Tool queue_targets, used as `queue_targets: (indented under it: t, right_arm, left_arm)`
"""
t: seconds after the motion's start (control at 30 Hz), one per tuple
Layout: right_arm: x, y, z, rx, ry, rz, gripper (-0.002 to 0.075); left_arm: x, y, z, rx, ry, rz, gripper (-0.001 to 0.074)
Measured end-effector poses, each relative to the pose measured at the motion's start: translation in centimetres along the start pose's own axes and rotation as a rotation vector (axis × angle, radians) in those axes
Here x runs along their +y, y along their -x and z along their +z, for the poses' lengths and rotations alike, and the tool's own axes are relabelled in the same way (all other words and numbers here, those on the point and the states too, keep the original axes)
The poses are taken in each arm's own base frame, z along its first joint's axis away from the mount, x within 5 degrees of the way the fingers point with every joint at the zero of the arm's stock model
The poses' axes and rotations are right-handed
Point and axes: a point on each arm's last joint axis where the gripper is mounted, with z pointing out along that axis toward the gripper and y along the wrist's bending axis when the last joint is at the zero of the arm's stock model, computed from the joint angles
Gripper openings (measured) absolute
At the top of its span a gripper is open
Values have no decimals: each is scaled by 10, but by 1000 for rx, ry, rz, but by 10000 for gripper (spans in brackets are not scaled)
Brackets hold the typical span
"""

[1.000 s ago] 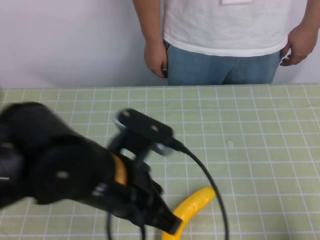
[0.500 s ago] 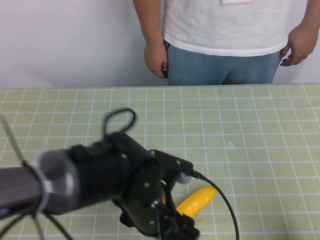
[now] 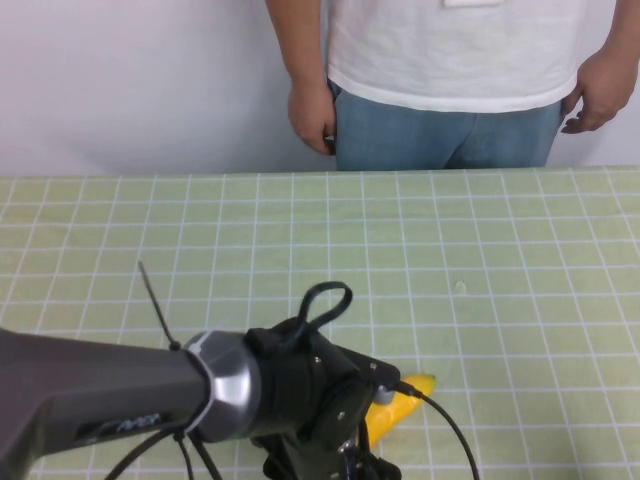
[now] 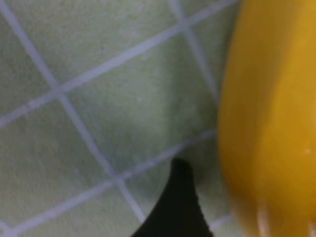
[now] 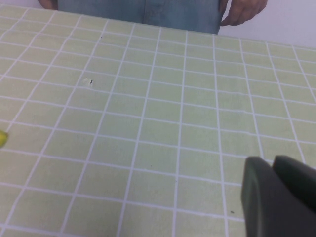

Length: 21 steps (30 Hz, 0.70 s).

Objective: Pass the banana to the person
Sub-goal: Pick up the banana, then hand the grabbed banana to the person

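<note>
The yellow banana point(image 3: 411, 393) lies on the green grid mat near the front edge, with only its far end showing past my left arm. My left gripper point(image 3: 345, 458) is down over the banana's near part and mostly hidden by the wrist. In the left wrist view the banana point(image 4: 270, 123) fills one side, and one dark finger point(image 4: 181, 205) sits beside it with a small gap; the gripper is open. The person point(image 3: 440, 60) in a white T-shirt and jeans stands behind the table's far edge, hands at the sides. My right gripper point(image 5: 274, 170) is shut and empty over the mat.
The green grid mat point(image 3: 500, 250) covers the table up to the white wall. A cable loops off the left wrist point(image 3: 325, 300). In the right wrist view the banana's tip point(image 5: 2, 138) shows at the picture's edge and the person's jeans point(image 5: 182, 12) stand at the far side.
My left arm has swung down and stretched over the banana, covering more of it. The banana lies where it was. The person has not moved.
</note>
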Motion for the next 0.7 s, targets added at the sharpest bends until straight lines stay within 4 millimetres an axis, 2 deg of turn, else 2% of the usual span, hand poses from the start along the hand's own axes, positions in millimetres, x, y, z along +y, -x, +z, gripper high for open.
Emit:
queue_targets:
  t: [0.07,0.13,0.17,0.23,0.27,0.3,0.5,0.57,0.7]
  right_arm:
    - [0,0,0,0,1,2,-7]
    - [0,0,0,0,0,0,-7]
    - [0,0,0,0,0,0,-7]
    - [0,0,0,0,0,1,-7]
    - [0,0,0,0,0,1,-7]
    - [0,0,0,0,0,1,-7]
    - [0,0,0,0,0,1,-7]
    - [0,0,0,0,0,0,-7]
    - [0,0,0,0,0,0,-7]
  left_arm:
    - [1,0,4,7,9,5,550]
    - [1,0,4,10,12,12,508]
    - [1,1,4,12,18,18,461]
    - [3,0,4,18,31,37,311]
    - [3,0,4,22,34,50,276]
    - [3,0,4,22,34,62,295]
    - [4,2,-3,-9,40,101,288]
    - [5,3,-15,-50,46,126,288]
    - [6,8,-56,-182,66,184,288]
